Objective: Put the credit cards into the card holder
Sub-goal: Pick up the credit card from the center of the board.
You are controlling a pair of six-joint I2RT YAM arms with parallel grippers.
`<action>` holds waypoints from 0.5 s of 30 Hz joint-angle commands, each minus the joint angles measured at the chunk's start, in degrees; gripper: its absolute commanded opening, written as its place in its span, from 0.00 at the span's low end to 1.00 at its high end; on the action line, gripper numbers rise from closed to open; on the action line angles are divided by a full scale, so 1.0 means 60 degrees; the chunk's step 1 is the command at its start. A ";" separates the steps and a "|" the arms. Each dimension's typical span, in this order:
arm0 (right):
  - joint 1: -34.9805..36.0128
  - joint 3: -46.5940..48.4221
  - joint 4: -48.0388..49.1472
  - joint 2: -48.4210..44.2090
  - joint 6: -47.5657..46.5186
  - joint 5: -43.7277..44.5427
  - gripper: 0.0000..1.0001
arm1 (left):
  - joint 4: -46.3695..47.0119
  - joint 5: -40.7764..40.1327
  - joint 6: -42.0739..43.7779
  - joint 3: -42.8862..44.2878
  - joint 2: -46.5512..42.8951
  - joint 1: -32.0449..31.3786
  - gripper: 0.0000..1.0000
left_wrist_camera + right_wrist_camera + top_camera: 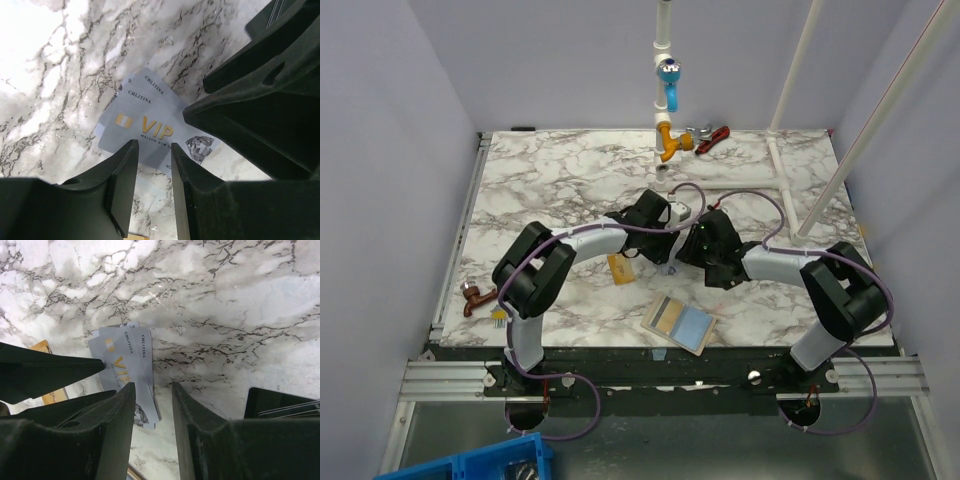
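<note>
Two overlapping pale blue-silver cards (145, 120) marked VIP lie flat on the marble; they also show in the right wrist view (122, 357). My left gripper (152, 150) is part shut and empty, its tips just above the cards' near edge. My right gripper (152, 390) is open and empty, right beside the cards' edge. In the top view both grippers (665, 255) (690, 258) meet over the cards. The gold-orange card (620, 268) lies to their left. A black card (280, 402) lies to the right. The card holder (680, 322) lies open near the front edge, tan and light blue inside.
An orange pipe fitting (670, 140) with a blue valve (668, 80) stands at the back, with a red-handled tool (712, 137) beside it. A white pipe (790, 180) runs along the back right. A small brown object (475, 297) lies at the left edge.
</note>
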 commanded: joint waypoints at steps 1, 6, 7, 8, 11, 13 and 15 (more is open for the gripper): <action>-0.0122 -0.0484 0.0523 -0.0250 0.0259 -0.0692 0.39 | -0.0537 -0.1033 0.0770 0.0188 0.0188 -0.0371 0.33; -0.0274 -0.1021 0.0958 -0.0582 0.0480 -0.1122 0.39 | -0.0799 -0.1195 0.1477 0.0142 0.0100 -0.0473 0.32; -0.0298 -0.1120 0.1041 -0.0644 0.0518 -0.1179 0.39 | -0.0741 -0.1182 0.1593 0.0042 -0.0038 -0.0466 0.32; -0.0339 -0.1215 0.1124 -0.0671 0.0556 -0.1259 0.39 | -0.0670 -0.1197 0.1667 -0.0057 -0.0163 -0.0467 0.32; -0.0377 -0.1282 0.1189 -0.0666 0.0553 -0.1438 0.38 | -0.0797 -0.1381 0.1821 0.0028 -0.0177 -0.0467 0.36; -0.0375 -0.1352 0.1235 -0.0710 0.0628 -0.1455 0.38 | -0.1035 -0.1520 0.1935 0.0277 0.0130 -0.0466 0.36; -0.0374 -0.1439 0.1354 -0.0786 0.0690 -0.1506 0.38 | -0.1079 -0.1735 0.2110 0.0384 0.0230 -0.0565 0.36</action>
